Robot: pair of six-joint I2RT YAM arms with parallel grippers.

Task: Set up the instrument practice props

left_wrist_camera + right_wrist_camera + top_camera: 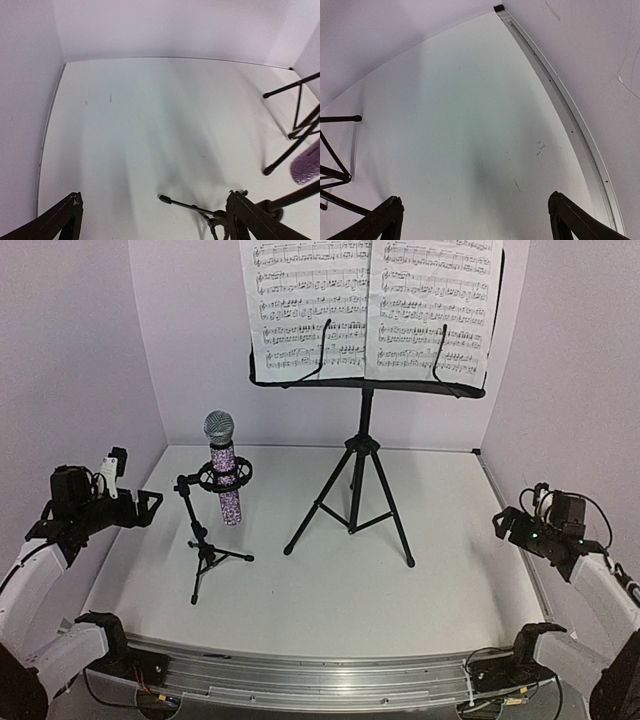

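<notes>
The black tripod music stand (357, 475) stands upright at the back centre, its tray holding two white sheet-music pages (375, 305) under black clips. The purple glitter microphone (225, 480) with a silver mesh head sits upright in the small black tripod mic stand (205, 545), left of the music stand. My left gripper (148, 505) is open and empty, left of the mic stand. Its wrist view shows a mic-stand leg (192, 205) and the microphone's purple body (306, 166). My right gripper (503, 523) is open and empty at the right edge. Its wrist view shows music-stand legs (335, 172).
White walls enclose the white table (330, 580) on the left, back and right. A metal rail (330, 680) runs along the near edge, another rail (560, 95) along the right side. The arm bases (100, 635) sit at the near corners.
</notes>
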